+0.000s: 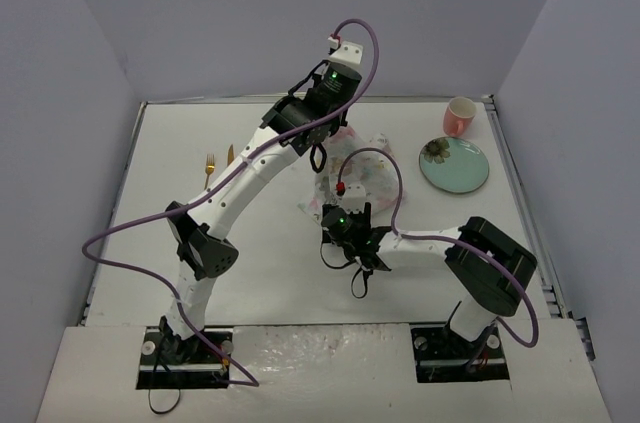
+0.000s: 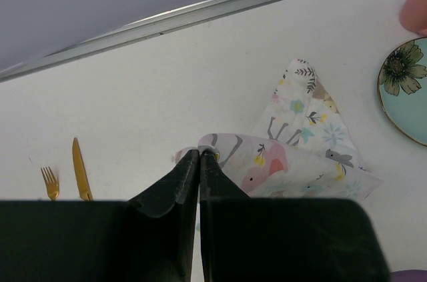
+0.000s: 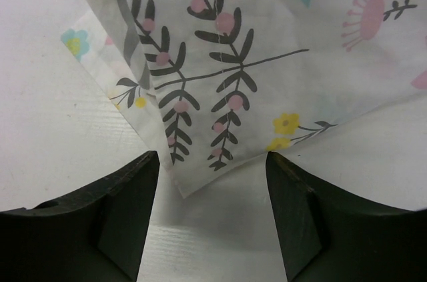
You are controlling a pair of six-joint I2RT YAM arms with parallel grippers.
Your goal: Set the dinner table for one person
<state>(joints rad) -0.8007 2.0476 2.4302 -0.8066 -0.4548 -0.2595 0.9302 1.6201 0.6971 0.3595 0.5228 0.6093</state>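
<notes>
The right gripper (image 3: 210, 157) is hanging low over the tabletop (image 1: 270, 278) with its fingers spread wide and nothing between them. A pointed corner of the floral placemat (image 3: 220, 62) is sitting straight ahead of the gap. Its tip is pointing back at the gripper and falling between the two fingers, much closer to the left one. From that tip the two edges of the placemat are fanning away from the gripper.

The coming move seems to be turning on this alignment. The corner is lying ahead, so a short advance and a close would probably be enough to catch it.

The left gripper (image 2: 200, 157) is reaching out toward the middle of the far edge. Its fingers are pressed together and pinching another edge of the same placemat. The placemat is bunching into a folded peak instead of lying flat, around the middle of the tabletop and nearer the far edge.

By the top view, the right gripper is the one closer to the free near corner of the placemat.

A plate (image 1: 454, 164) and cup (image 1: 459, 117) are waiting by the far right corner, well apart from both grippers. A fork (image 1: 209, 168) and knife (image 1: 230, 155) are lying side by side out toward the far left corner.
</notes>
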